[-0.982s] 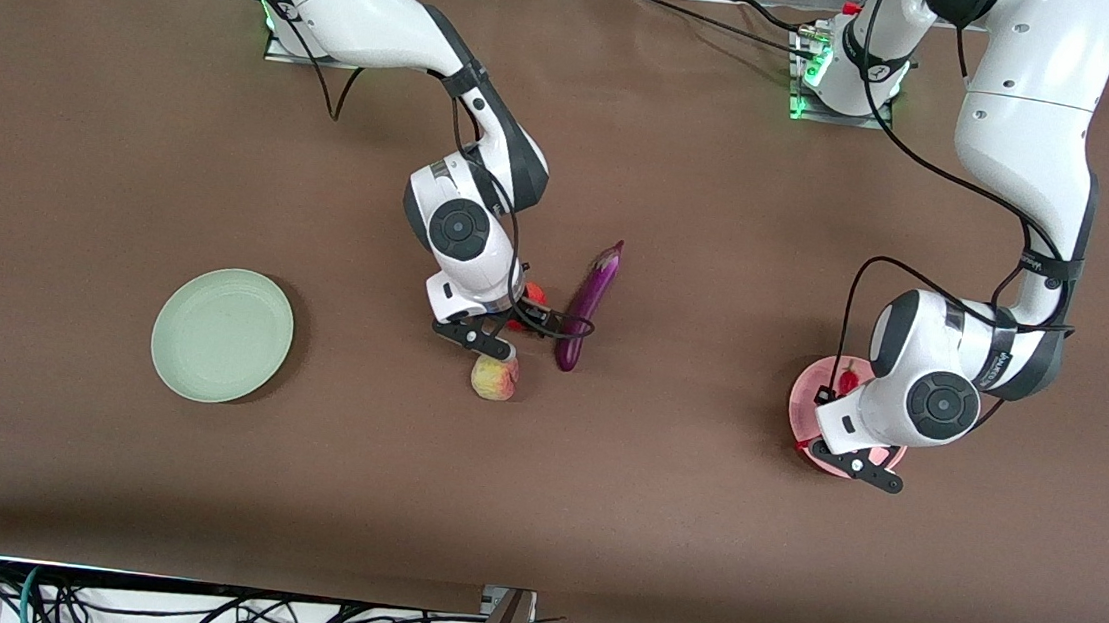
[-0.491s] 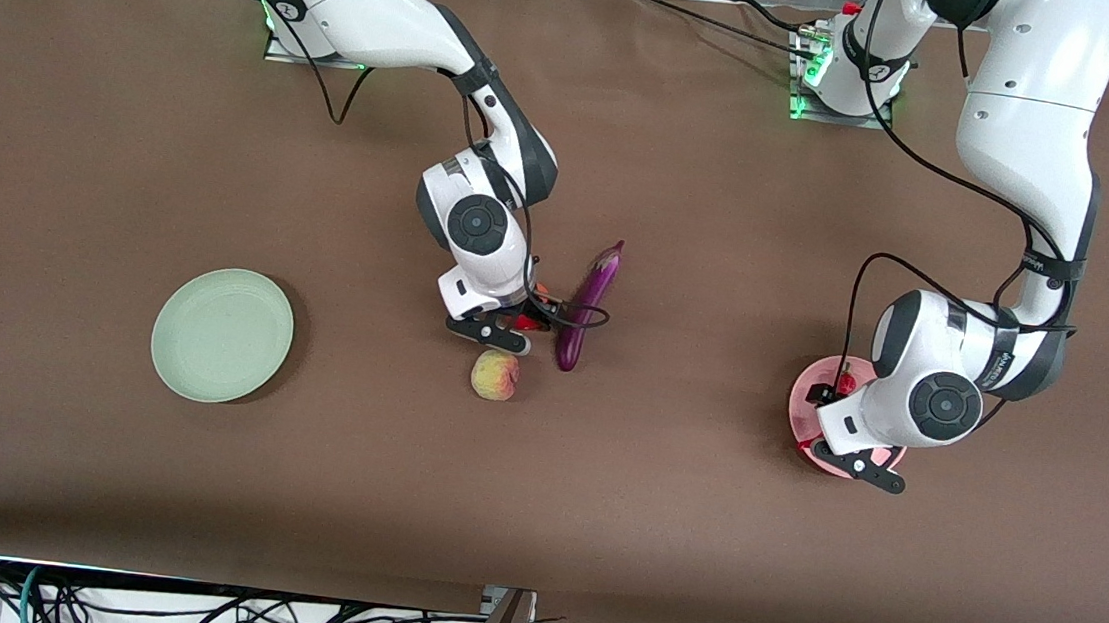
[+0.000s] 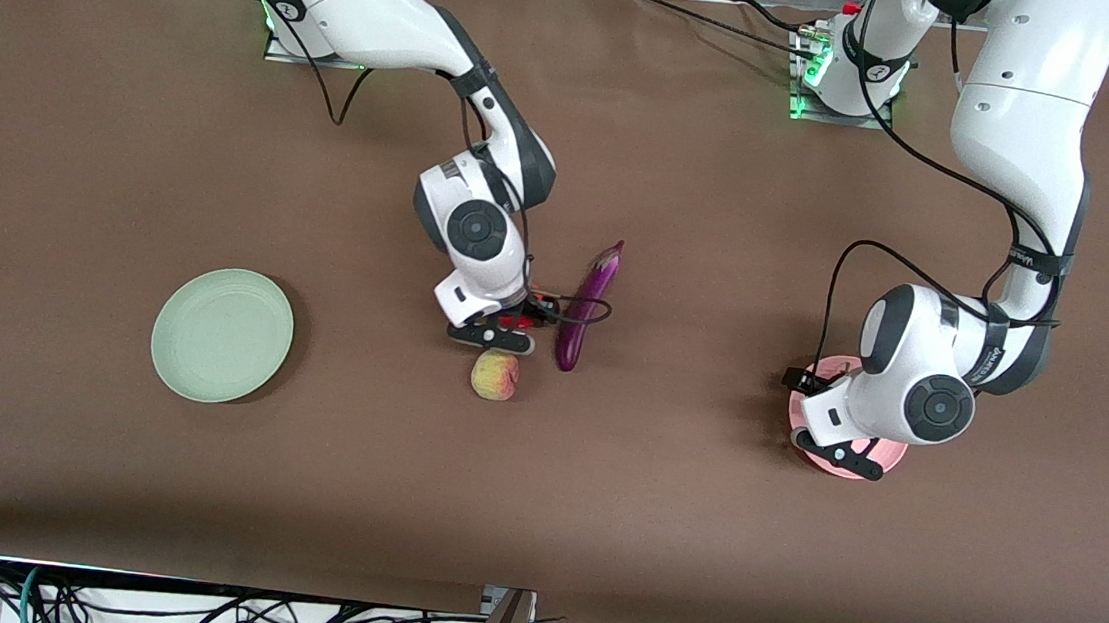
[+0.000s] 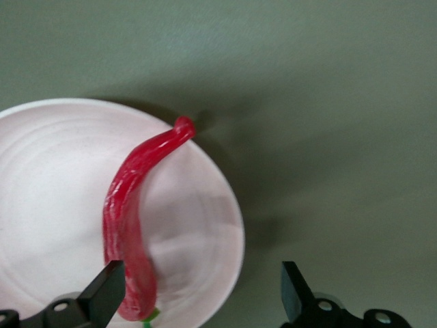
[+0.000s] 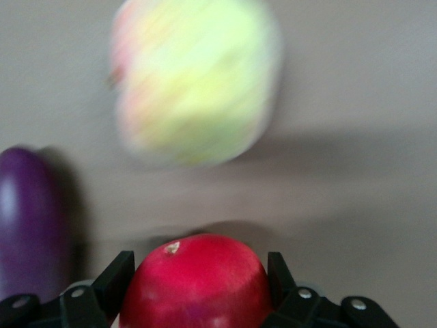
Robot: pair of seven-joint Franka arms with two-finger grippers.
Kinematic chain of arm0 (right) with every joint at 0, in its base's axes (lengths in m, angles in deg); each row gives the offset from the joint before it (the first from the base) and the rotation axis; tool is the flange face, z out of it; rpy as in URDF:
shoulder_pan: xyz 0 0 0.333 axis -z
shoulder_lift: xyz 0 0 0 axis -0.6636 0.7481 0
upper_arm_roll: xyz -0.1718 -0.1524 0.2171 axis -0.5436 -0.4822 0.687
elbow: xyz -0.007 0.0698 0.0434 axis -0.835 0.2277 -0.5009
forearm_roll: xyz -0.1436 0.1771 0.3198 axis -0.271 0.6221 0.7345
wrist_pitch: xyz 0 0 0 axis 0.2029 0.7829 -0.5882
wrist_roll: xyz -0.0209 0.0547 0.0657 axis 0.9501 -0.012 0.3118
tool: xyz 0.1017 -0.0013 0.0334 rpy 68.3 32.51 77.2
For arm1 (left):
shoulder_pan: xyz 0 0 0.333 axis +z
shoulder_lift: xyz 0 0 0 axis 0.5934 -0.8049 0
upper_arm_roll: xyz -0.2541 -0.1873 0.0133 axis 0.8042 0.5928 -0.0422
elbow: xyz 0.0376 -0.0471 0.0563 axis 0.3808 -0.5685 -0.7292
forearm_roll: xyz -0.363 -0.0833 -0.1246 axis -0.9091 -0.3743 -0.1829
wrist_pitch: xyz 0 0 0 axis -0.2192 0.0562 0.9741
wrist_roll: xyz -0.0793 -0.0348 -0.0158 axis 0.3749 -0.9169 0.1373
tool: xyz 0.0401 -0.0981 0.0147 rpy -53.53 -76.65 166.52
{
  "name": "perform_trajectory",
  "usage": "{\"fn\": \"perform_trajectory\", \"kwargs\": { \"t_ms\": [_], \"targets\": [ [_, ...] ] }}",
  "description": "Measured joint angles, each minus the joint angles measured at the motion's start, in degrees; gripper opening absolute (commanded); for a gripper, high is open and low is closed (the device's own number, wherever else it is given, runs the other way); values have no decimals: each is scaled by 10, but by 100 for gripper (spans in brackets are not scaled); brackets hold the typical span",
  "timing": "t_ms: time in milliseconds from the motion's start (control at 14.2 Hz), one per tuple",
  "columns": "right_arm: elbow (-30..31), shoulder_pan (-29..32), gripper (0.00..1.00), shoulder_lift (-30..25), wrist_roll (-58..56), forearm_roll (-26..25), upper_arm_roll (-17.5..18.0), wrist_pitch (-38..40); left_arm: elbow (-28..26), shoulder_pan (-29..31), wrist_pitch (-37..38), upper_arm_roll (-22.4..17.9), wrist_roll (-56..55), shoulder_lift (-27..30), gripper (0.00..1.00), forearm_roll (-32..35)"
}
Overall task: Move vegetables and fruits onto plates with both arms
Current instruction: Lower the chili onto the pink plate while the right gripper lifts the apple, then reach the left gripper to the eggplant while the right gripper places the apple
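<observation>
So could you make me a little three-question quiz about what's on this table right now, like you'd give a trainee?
1. True or false: the red chili pepper lies on the pink plate.
2. Which item sits between the fingers of the right gripper? A) yellow-green peach B) eggplant C) round red fruit
3. Fill in: the green plate holds ____ items.

Key
1. True; the left gripper is over it, fingers apart.
2. C: the round red fruit. The peach and eggplant lie on the table beside it.
3. No.
</observation>
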Motion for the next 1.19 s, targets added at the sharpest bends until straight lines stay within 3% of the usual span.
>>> {"fn": "perform_trajectory", "kwargs": {
  "t_ms": [351,632,982,1053,1193],
  "targets": [
    [-10,158,42,-71,-242,0,-8,163,3,-6,27,47,-13,23,100,-142],
    [-6,231,42,-78,-405,0,-54,205,-4,-97,-25,66,-126,18,100,-148],
    [2,282,42,-62,-450,-15,-79,204,-17,-207,-139,62,-264,-30,100,-111],
    [3,292,42,-55,-453,-15,-80,201,-19,-218,-151,62,-291,-40,92,-94],
    [5,310,42,-37,-456,-15,-80,181,-18,-234,-167,62,-326,-49,52,-84]
  ]
}}
